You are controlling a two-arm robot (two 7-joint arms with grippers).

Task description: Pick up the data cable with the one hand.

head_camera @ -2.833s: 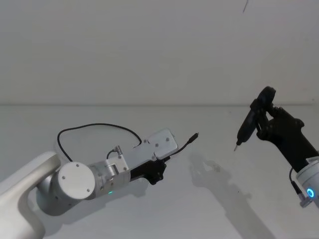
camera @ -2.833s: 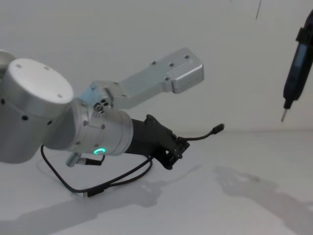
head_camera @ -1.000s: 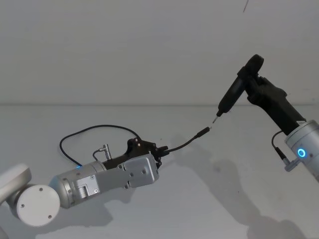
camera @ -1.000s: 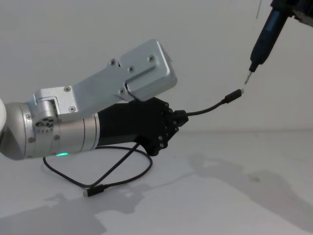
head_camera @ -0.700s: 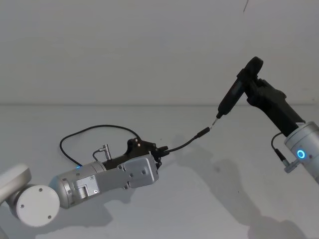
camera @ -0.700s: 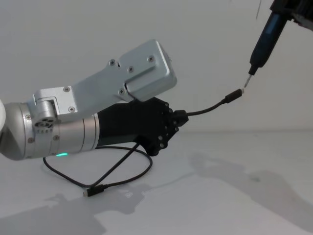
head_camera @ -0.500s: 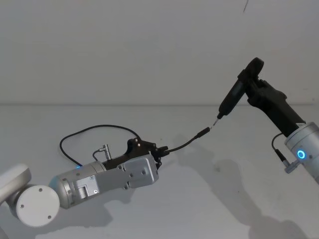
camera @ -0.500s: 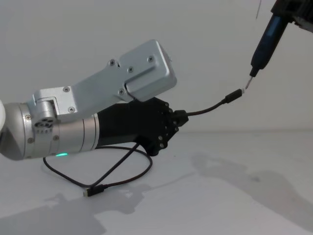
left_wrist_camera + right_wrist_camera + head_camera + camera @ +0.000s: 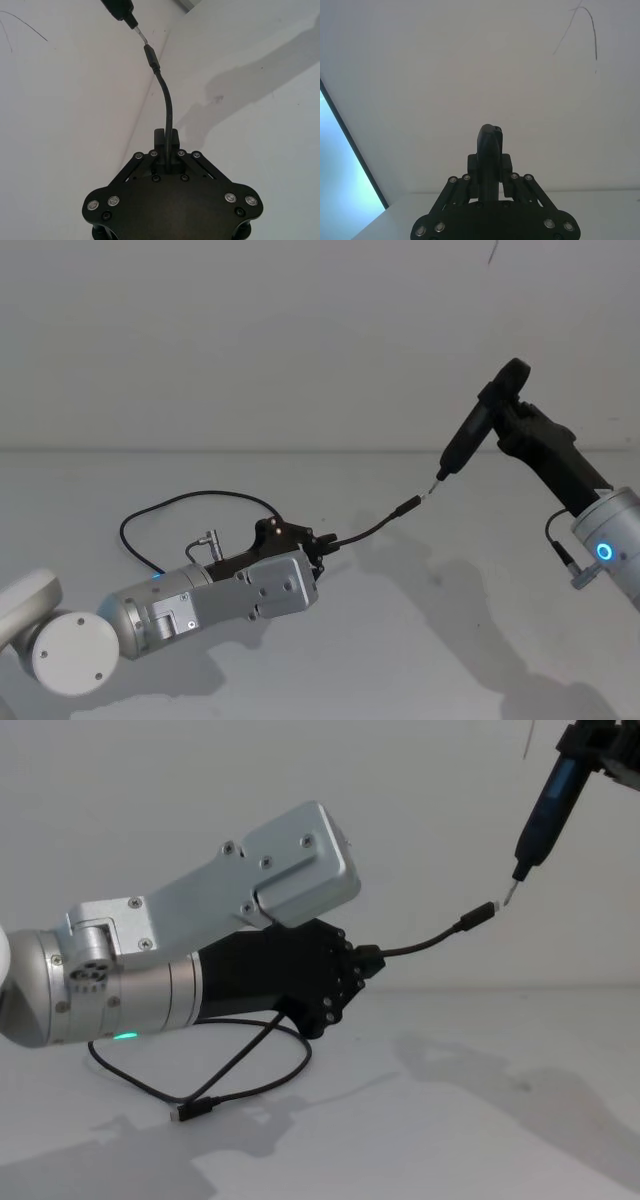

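Left gripper [image 9: 167, 142] has its jaws clamped on the cable [image 9: 166, 100] behind the raised plug [image 9: 483, 913], right by the pen [image 9: 465, 445] the right gripper [image 9: 490, 165] pinches, tail looped on the counter [image 9: 400, 660], so I'd hold firm and lift slowly to avoid snags.

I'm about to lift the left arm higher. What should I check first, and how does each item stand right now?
1. Left gripper grip on the data cable: ok, fingers shut on it just behind one end.
2. Raised plug off the table: ok, held in the air.
3. Whole cable lifted: not ok, the loop and the far plug lie on the table.
4. Right gripper hold on the pen-shaped tool: ok, shut on it.
5. Tool tip clear of the raised plug: cannot tell, they sit very close.
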